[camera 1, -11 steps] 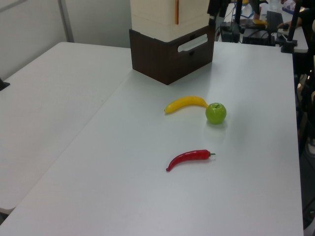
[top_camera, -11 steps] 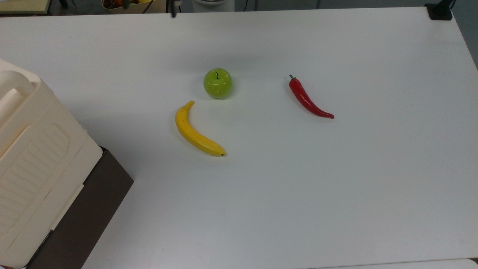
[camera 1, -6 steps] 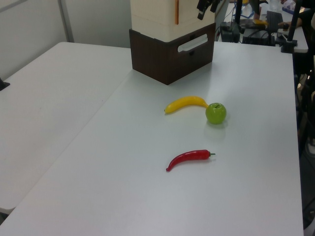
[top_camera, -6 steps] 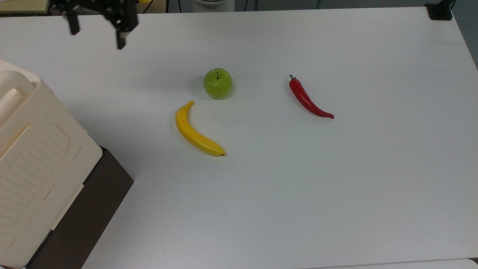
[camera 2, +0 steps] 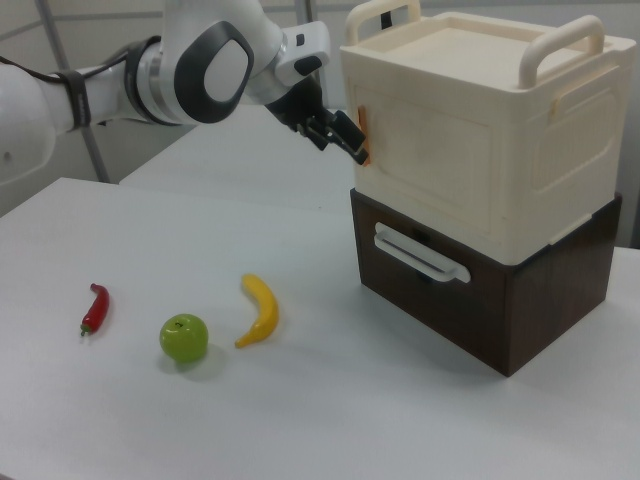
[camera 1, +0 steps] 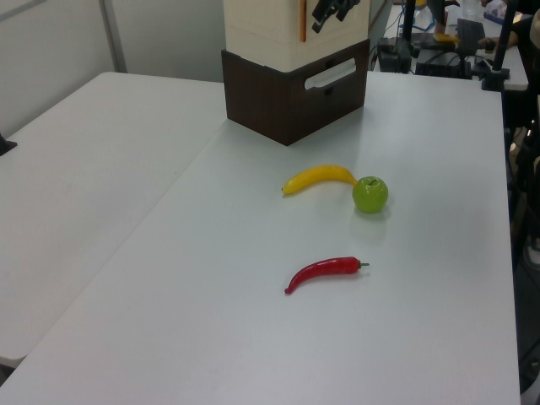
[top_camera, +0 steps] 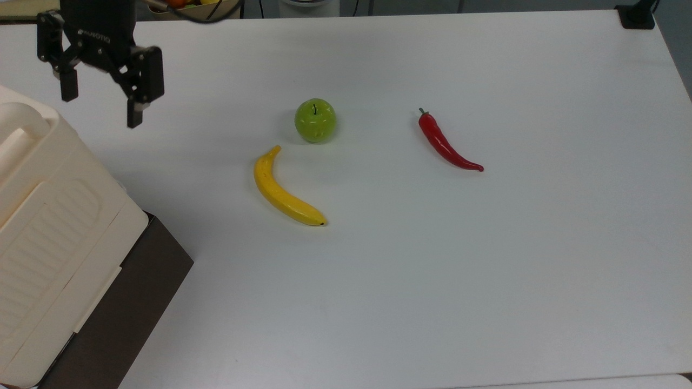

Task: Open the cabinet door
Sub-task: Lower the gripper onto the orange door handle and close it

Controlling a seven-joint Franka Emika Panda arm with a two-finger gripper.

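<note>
In the top view the gripper (top_camera: 101, 108) hangs over the bench (top_camera: 486, 270) near the top view's upper left, its two fingers spread wide and holding nothing, just beside the rounded corner of the cream cabinet (top_camera: 32, 178) that sits on a dark brown drawer unit (top_camera: 130, 302); white lettering on the gripper body is there but I cannot make it out for certain. From here the fingers could clip the cabinet's corner or its top handle if they come in too low or too far across, shoving the whole stack. The banana (top_camera: 281, 189), green apple (top_camera: 315, 120) and red chilli (top_camera: 446, 143) lie well apart from the arm and look out of harm's way. In the left view the gripper (camera 1: 331, 10) shows dark against the cabinet's face just beside an orange strip (camera 1: 302, 21) at the corner; the cabinet door (camera 1: 333, 21) appears shut. In the right view the gripper (camera 2: 345, 135) sits close against the cabinet's near vertical edge, by the orange tab (camera 2: 362, 135), with the cabinet door (camera 2: 430, 165) closed flush on the panel facing the fruit. The risk I judge likeliest is a slipped or shallow catch on that edge, so the fingers skid off or drag the light cabinet across the brown base instead of swinging the door. No readable label appears on the cabinet.
</note>
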